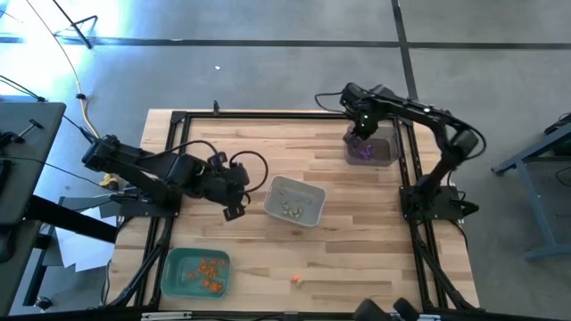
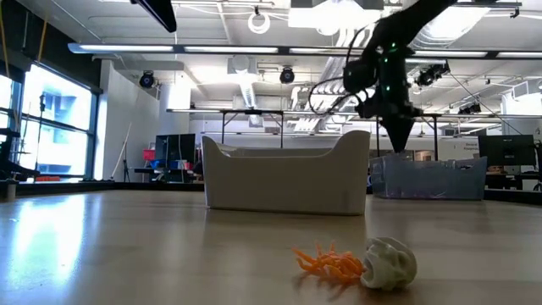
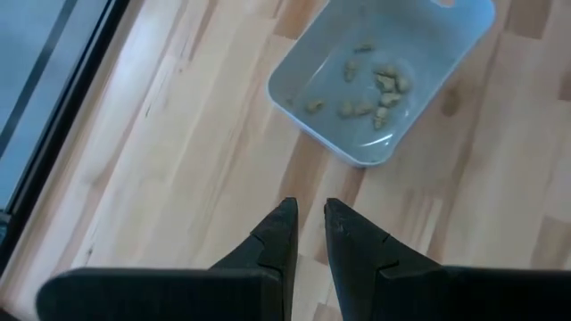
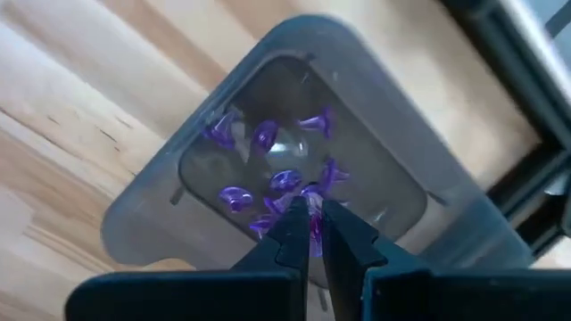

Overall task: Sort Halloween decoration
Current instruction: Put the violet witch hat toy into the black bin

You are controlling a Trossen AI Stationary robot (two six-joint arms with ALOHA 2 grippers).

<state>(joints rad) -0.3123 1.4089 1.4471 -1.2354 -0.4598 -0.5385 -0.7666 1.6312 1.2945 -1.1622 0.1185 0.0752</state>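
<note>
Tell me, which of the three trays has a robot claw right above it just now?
The dark tray with purple trinkets, at the table's far right. The right gripper hangs over it, pinching a purple piece. The grey tray and green tray have none above.

Purple trinkets (image 1: pixel 364 151) in the high view too small to tell apart, dark tray's (image 4: pixel 161 205) far corner hidden behind right gripper (image 4: pixel 314 218)

Trinkets mostly sorted: purple ones (image 4: pixel 268 183) piled in the clear tray, one more between the right gripper's fingertips above it, beige ones (image 3: pixel 375 85) in the grey tray, orange ones (image 1: pixel 210 267) in the green tray; an orange piece (image 2: pixel 329 261) and a pale skull (image 2: pixel 389 263) lie touching on bare table.
</note>
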